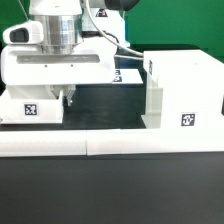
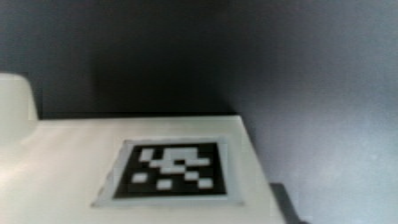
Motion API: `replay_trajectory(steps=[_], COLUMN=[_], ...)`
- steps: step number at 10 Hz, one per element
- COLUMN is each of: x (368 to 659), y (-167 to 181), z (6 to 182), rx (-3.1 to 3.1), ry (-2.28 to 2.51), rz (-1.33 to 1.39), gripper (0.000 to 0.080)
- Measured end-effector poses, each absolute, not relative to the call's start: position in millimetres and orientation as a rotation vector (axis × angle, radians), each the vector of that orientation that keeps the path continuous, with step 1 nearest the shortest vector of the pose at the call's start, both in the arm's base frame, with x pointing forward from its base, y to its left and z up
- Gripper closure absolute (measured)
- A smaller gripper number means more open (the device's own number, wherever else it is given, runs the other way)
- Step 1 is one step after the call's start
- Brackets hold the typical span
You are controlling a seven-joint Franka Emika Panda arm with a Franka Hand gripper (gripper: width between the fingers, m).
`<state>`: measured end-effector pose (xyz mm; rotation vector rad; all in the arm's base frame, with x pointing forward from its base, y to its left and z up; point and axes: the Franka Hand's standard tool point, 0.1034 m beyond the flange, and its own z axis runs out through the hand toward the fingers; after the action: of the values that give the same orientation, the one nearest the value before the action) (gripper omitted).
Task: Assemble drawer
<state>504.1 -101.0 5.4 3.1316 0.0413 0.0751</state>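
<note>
Your gripper [image 1: 68, 98] stands at a tray [image 1: 15, 100], apart from the cabinet shell [image 1: 185, 85]. Sliding the tray in remains. The fingers grip the tray.

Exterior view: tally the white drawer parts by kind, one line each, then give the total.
Cabinet shell: 1
Tray: 1
Total: 2
</note>
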Motion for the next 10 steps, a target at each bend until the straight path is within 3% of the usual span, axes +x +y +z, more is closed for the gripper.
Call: replay_trajectory(steps=[4,7,10], x=[505.5,515.8,529.3], y=[-96.8,-69.9,-38.2], z=[7.7,31.5,39.4], rx=[3.132,3.15,3.165], ry=[0.068,0.171,0.28], rz=[0.072,0.067,0.08], gripper=[0.0758,0.0758,0.0758])
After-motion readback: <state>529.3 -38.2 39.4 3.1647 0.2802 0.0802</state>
